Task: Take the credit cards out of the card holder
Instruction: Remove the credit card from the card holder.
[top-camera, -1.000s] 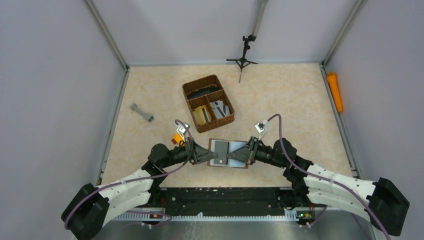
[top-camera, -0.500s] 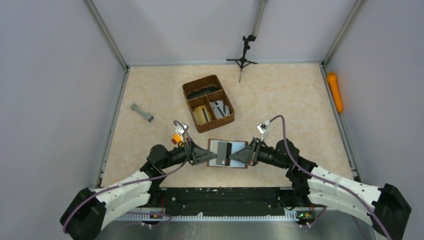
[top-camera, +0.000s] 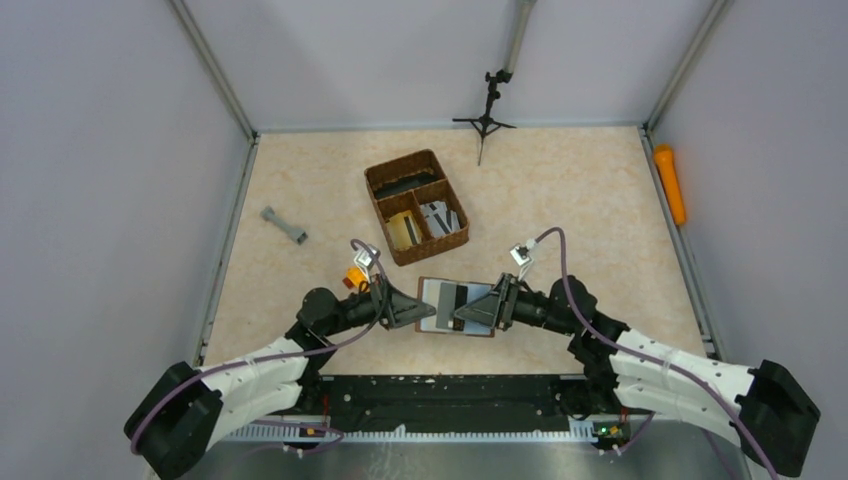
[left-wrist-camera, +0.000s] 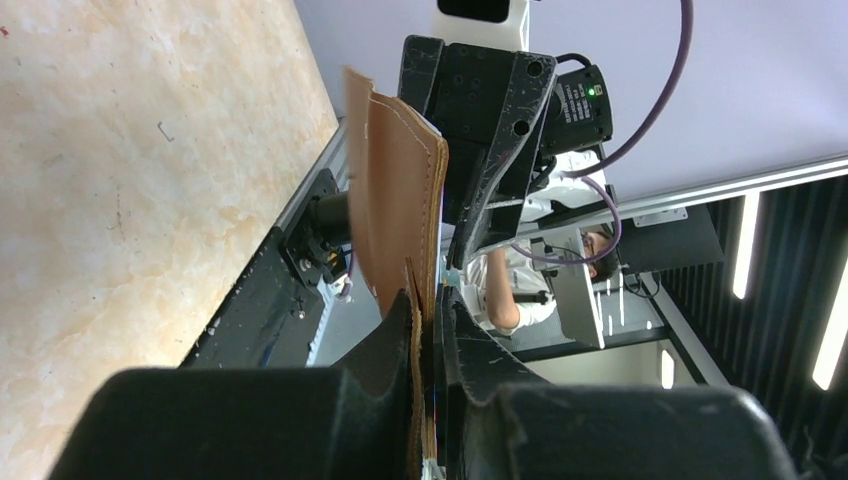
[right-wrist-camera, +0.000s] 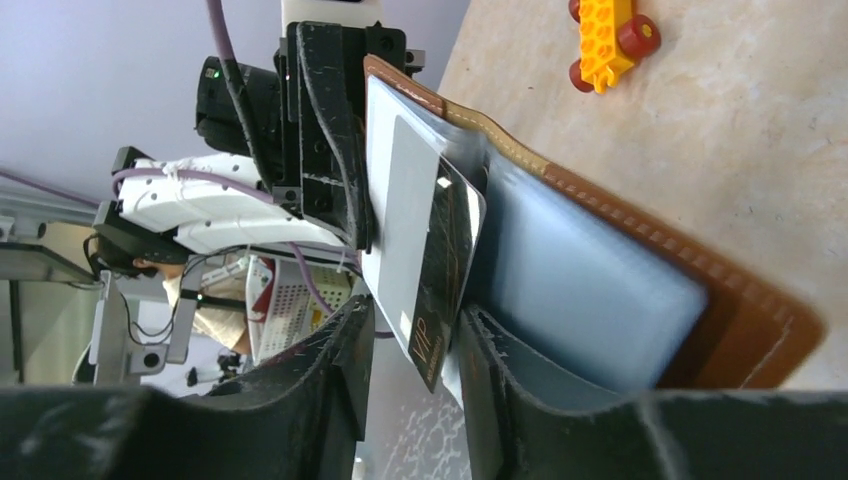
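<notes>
A beige marbled counter (top-camera: 560, 200) sits boxed in by plain lilac walls. Near its front edge, the left fingers (left-wrist-camera: 375, 365) are pressed together on one edge of the single brown wallet (right-wrist-camera: 600, 280), which is held open. The right fingers (right-wrist-camera: 340, 380) stand slightly parted on either side of one card (right-wrist-camera: 445, 270) jutting from a grey pocket. The card is pale grey with a black stripe. Farther out are one yellow wheeled toy (right-wrist-camera: 608, 35) and one woven basket (top-camera: 400, 161) with three compartments.

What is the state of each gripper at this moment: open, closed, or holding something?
Left gripper: closed on the edge of the wallet.
Right gripper: open around a card, not clamping it.
</notes>
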